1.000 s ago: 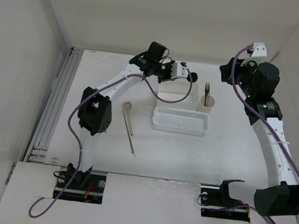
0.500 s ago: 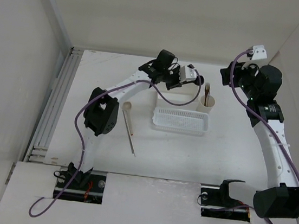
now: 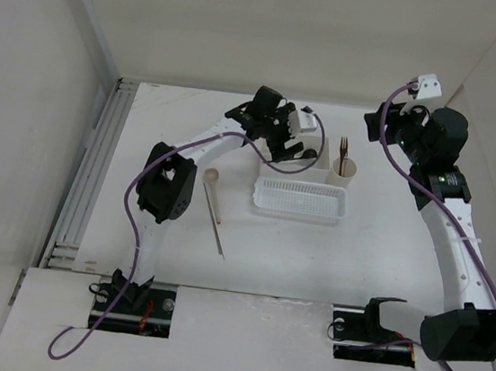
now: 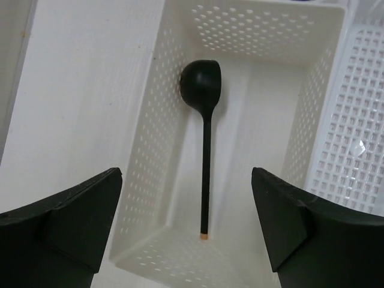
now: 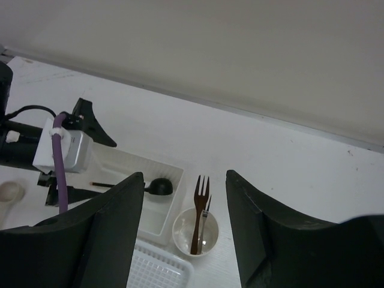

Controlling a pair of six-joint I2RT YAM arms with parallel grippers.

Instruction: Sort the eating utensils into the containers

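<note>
The black spoon [image 4: 201, 78] lies loose in the white square box [image 4: 150, 156], bowl to the right, also visible in the right wrist view as the black spoon [image 5: 159, 187]. My left gripper [image 4: 186, 180] hangs open right above the box [image 3: 280, 160], holding nothing; from above the left gripper [image 3: 289, 145] covers most of it. The cream cup [image 3: 343, 171] holds a brown fork [image 5: 199, 210] and a small metal fork [image 5: 206, 213]. My right gripper [image 5: 185, 204] is open and empty, high above the cup [image 5: 195, 233]. A beige spoon [image 3: 213, 181] and a thin dark stick [image 3: 217, 227] lie on the table.
The long mesh basket [image 3: 300, 201] sits in front of the box and cup, with nothing showing in it. A grooved rail [image 3: 86, 175] runs along the table's left edge. Purple cables [image 3: 126, 216] hang off both arms.
My left gripper has opened and let go of the black spoon, which now lies in the square box; the left gripper has come down a little. The right arm has barely moved.
</note>
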